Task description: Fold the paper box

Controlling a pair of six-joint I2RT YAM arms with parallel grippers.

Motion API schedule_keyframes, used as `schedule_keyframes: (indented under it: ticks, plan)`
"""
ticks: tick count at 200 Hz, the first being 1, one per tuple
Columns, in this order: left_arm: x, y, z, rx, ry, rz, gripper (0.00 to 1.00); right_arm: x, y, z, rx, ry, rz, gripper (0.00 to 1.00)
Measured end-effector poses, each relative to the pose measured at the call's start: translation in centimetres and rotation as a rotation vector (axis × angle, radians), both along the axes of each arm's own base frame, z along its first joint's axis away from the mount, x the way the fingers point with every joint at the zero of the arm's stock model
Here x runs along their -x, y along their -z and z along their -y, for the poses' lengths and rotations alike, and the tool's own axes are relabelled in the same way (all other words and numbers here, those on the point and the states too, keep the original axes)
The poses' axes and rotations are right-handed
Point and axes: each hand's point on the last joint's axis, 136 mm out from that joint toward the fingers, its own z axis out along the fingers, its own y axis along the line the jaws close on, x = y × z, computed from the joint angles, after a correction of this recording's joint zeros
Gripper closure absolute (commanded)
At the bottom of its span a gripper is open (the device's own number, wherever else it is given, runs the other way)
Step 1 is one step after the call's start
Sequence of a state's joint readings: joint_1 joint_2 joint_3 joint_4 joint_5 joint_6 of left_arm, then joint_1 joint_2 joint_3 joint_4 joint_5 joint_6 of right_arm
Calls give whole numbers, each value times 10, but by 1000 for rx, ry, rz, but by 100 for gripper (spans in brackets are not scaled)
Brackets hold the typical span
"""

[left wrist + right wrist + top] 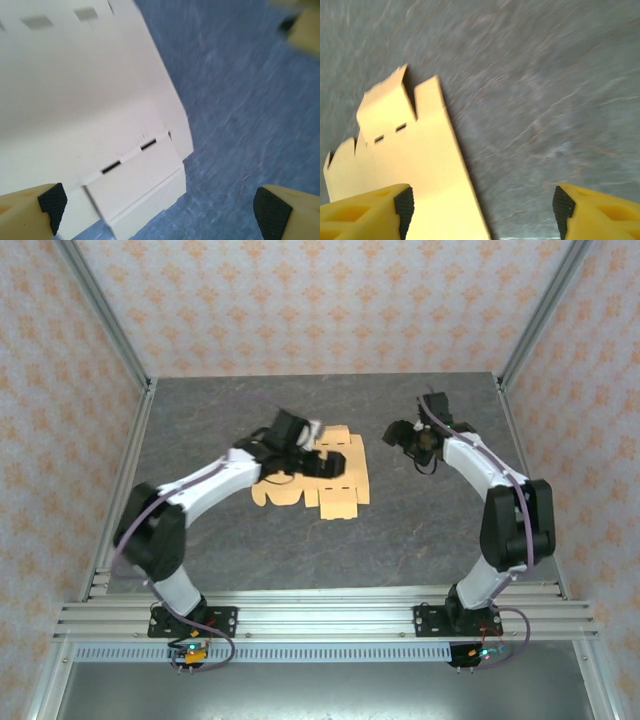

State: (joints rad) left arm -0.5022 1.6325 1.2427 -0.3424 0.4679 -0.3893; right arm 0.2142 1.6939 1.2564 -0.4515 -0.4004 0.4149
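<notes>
The paper box [335, 485] is a flat light orange-tan die-cut sheet with tabs and slots, lying on the dark grey table [420, 530] left of centre. My left gripper [308, 445] hovers over the sheet's middle to right part. In the left wrist view the left gripper [161, 207] is open wide, with a slotted flap of the paper box [75, 100] between and below its fingers. My right gripper [400, 435] stands just right of the sheet's far edge. Seen from the right wrist, the right gripper [484, 205] is open and holds nothing; the paper box [420, 160] lies under its left finger.
Patterned walls and slanted aluminium posts [110, 320] enclose the table on three sides. A metal rail [320, 620] carrying both arm bases runs along the near edge. Bare table lies near and right of the sheet.
</notes>
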Motion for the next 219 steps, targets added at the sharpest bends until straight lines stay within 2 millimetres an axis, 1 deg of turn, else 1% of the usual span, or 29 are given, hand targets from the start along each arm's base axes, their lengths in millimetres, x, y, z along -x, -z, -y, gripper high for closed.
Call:
schedule_keyframes:
  ticks: [8,15,23,28,36,45,58,69,77,84,96,112,143,165,186,205,219]
  plan:
    - [-6,-15,-19,25,-55,28,0,-1,1,-19,13,-64,-7,27]
    - [-11,-21,-38,39,-112,36,0,-1,2,-36,25,-120,-7,28]
    - [-16,-20,-58,40,-174,31,0,-1,4,-56,37,-178,-8,31]
    - [-20,-14,-71,30,-218,20,0,0,7,-67,49,-217,-11,32]
    - [-22,0,-88,10,-277,-14,0,2,11,-84,59,-264,-20,35]
    - [-19,25,-102,-25,-334,-78,0,3,18,-99,73,-312,-34,37]
    - [-6,62,-110,-74,-379,-176,0,4,31,-116,82,-364,-61,37]
    - [7,88,-115,-107,-410,-247,0,6,44,-128,92,-401,-90,37]
    - [17,102,-119,-125,-431,-288,0,7,52,-134,100,-418,-111,39]
    - [23,111,-122,-137,-451,-314,0,9,61,-139,108,-431,-132,40]
    - [26,116,-125,-144,-478,-332,0,10,75,-142,123,-440,-165,40]
    - [21,118,-126,-149,-502,-333,0,12,89,-140,147,-435,-197,40]
    - [-9,135,-125,-188,-540,-341,0,17,93,-132,154,-406,-208,40]
    - [-38,130,-118,-178,-550,-306,0,35,94,-122,117,-370,-226,41]
    - [-67,131,-110,-188,-537,-281,0,61,93,-117,43,-322,-256,40]
    - [-90,129,-98,-209,-499,-249,0,82,91,-123,-49,-286,-281,39]
    - [-105,129,-86,-228,-459,-225,0,95,87,-136,-109,-285,-304,38]
